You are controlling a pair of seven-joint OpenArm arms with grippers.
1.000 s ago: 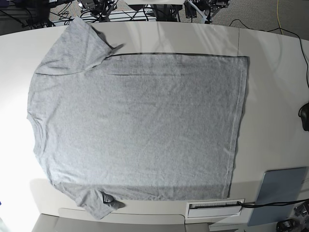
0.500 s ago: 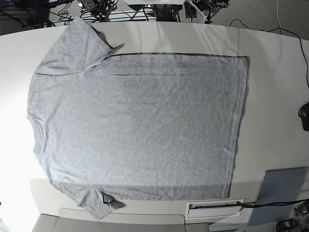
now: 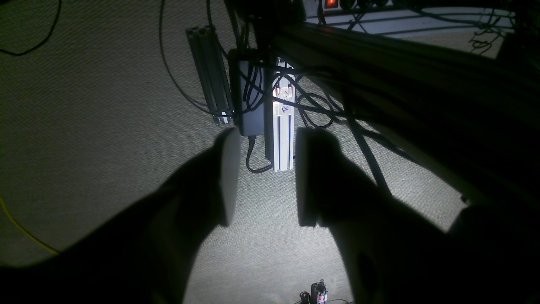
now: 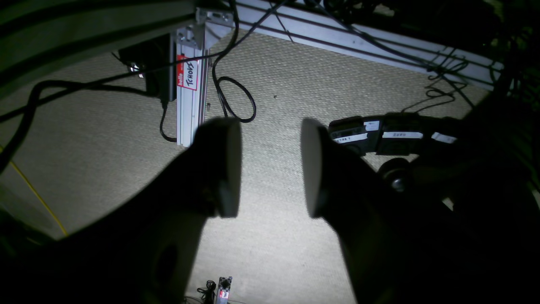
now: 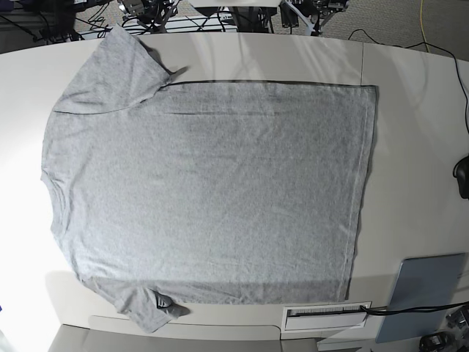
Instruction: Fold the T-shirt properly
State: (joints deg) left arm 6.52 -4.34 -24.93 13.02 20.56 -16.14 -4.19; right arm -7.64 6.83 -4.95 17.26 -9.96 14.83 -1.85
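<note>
The heather-grey T-shirt (image 5: 205, 191) lies spread flat on the white table (image 5: 418, 147) in the base view, neck at the left, hem at the right, plain side up. One sleeve lies at the top left and the other at the bottom left. No lettering shows. Parts of both arms show at the top edge of the base view. My left gripper (image 3: 263, 177) is open and empty, off the table over carpet. My right gripper (image 4: 270, 166) is also open and empty, over carpet. The shirt does not show in either wrist view.
A grey-blue pad (image 5: 421, 293) and a white slotted box (image 5: 326, 315) sit at the table's bottom right. A dark object (image 5: 463, 176) lies at the right edge. Under the grippers are aluminium frame rails (image 3: 282, 122), cables (image 4: 234, 93) and carpet.
</note>
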